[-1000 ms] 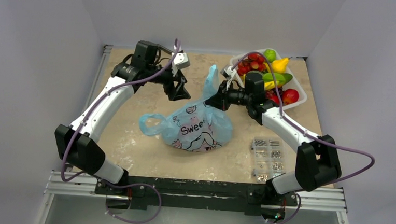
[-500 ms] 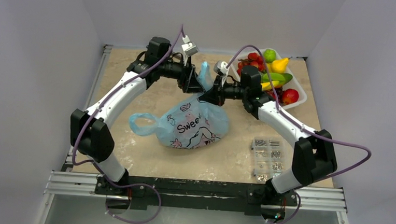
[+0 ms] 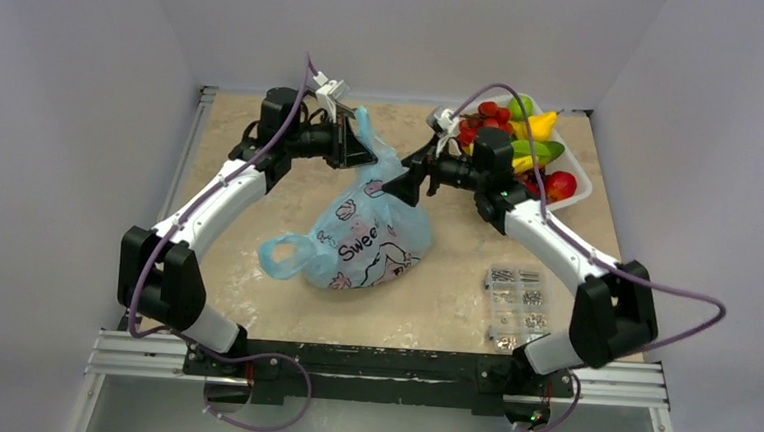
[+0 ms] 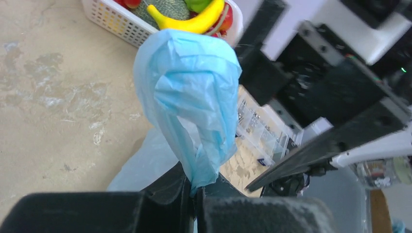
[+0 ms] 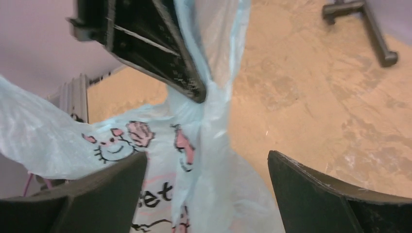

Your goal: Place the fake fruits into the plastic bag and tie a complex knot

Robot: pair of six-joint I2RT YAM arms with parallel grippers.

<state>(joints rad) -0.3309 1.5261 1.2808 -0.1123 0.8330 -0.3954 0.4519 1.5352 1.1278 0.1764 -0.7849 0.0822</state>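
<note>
Plastic bag (image 3: 376, 241) at mid-tabletop (image 3: 454, 291), upper handle loop (image 4: 189, 87) clamped between shut left fingers (image 4: 167, 196). Right fingers (image 5: 97, 194) spread wide, straddling the bag's gathered top without touching it.

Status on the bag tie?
Left gripper shut on plastic bag handle. Right gripper open around bag neck. Fake fruits in basket. Nothing blocking.

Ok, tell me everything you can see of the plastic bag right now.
The plastic bag is thin, crinkly light-blue film with a white patch printed in pink and dark lettering. Its body bulges, contents hidden, and rests tilted on the table. One handle loop is pulled up, clamped in the shut left pincer; the other loop sticks out to the side. The open right pincer straddles its neck.
</note>
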